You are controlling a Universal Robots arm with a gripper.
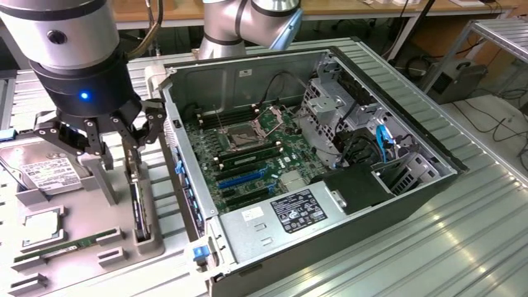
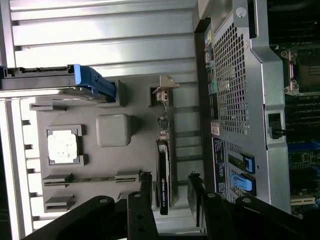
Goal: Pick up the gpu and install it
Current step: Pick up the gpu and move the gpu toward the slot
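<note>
Exterior view: arm hangs at the exterior view's left, over the grey fixture tray (image 1: 91, 272) that sits beside the open computer case (image 1: 247, 65). I see the gripper (image 1: 120, 167) well above the tray. The jaws stand apart.

Gpu (image 1: 140, 213): upright on its edge in a slot of the tray, on the side of the tray nearest the case. It has not been lifted and is not in the case.

Wrist view: gpu (image 2: 164, 180) appears edge-on as a thin dark strip, silver bracket at its far end. The gripper (image 2: 169, 177) straddles it, one black finger on each side. I can see a gap between the card and each finger, so nothing is clamped.

Other parts on the tray:
- hard drive (image 1: 46, 170), silver with a white label, at the exterior view's left edge
- processor chip (image 1: 41, 226), lying flat in a square pocket
- memory stick (image 1: 66, 247), long and narrow, lying in its own holders, well apart from the gpu

Case: lies on its side, panel off, motherboard (image 1: 256, 154) exposed with blue slots facing up. In the wrist view its perforated rear panel (image 2: 235, 75) runs just beside the tray. Tray and case both rest on a ribbed metal table (image 1: 429, 247).
</note>
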